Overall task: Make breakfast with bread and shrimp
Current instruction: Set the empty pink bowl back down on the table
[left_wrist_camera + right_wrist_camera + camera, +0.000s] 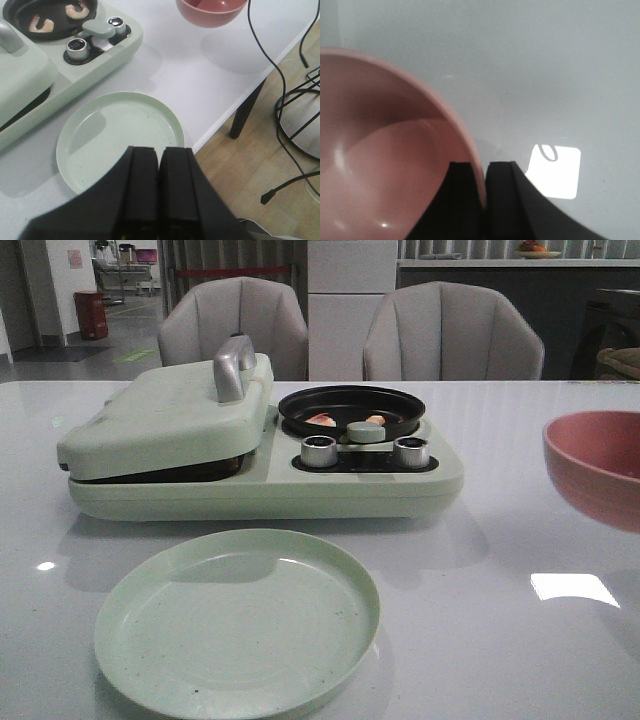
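Observation:
Two shrimp [322, 420] lie in the black round pan [350, 400] on the right half of the pale green breakfast maker; the left wrist view shows the same shrimp [41, 23]. The bread is out of view; the maker's left lid [165, 410] is down. An empty green plate [237, 620] sits in front of the maker. My left gripper [159, 150] is shut and empty above the near rim of the plate [120, 130]. My right gripper [484, 167] is shut on the rim of the pink bowl [455, 120], one finger inside and one outside. Neither gripper shows in the front view.
The pink bowl [590, 485] is held above the table. Two silver knobs [318, 451] sit on the maker's front, with a green pan handle between them. Two grey chairs [452, 335] stand behind the table. The table's edge [235, 107] runs close beside the plate, over cables and floor.

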`<state>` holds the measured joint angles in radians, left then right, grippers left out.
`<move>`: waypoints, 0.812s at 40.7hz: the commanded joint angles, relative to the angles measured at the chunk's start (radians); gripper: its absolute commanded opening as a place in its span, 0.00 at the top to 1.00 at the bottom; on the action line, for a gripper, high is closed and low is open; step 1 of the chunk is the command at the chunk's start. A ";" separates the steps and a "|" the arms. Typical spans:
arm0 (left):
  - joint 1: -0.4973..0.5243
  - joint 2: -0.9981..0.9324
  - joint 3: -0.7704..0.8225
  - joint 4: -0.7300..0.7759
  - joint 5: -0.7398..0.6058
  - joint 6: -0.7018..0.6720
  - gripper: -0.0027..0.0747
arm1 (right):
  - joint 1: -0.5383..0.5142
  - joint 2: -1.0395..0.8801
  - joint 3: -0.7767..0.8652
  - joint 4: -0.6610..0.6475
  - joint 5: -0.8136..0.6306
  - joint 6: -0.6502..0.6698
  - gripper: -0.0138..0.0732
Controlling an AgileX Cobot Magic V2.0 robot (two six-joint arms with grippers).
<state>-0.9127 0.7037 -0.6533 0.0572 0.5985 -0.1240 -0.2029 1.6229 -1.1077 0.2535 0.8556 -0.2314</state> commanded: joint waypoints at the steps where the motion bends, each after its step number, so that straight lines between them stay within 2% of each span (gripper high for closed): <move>1: -0.006 -0.003 -0.029 0.002 -0.074 -0.009 0.84 | -0.001 0.025 -0.022 0.030 -0.042 -0.023 0.82; 5: -0.006 -0.003 -0.029 0.002 -0.074 -0.009 0.84 | -0.001 0.071 -0.022 0.030 -0.072 -0.023 0.81; 7: -0.006 -0.003 -0.029 0.002 -0.074 -0.009 0.84 | -0.001 0.090 -0.022 0.030 -0.088 -0.023 0.76; 10: -0.006 -0.003 -0.029 0.002 -0.074 -0.009 0.84 | -0.001 0.103 -0.025 0.030 -0.089 -0.023 0.64; 15: -0.006 -0.003 -0.029 0.002 -0.074 -0.009 0.84 | -0.001 0.103 -0.035 0.037 -0.085 -0.023 0.38; 17: -0.006 -0.003 -0.029 0.002 -0.074 -0.009 0.84 | 0.000 0.097 -0.039 0.043 -0.082 -0.023 0.32; 23: -0.006 -0.003 -0.029 0.002 -0.074 -0.009 0.84 | 0.048 0.033 -0.038 0.047 -0.089 -0.027 0.31; 33: -0.006 -0.003 -0.029 0.002 -0.074 -0.009 0.84 | 0.267 -0.169 -0.033 -0.019 -0.086 -0.032 0.31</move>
<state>-0.9127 0.7037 -0.6533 0.0572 0.5985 -0.1240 0.0006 1.5663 -1.1147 0.2504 0.7825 -0.2513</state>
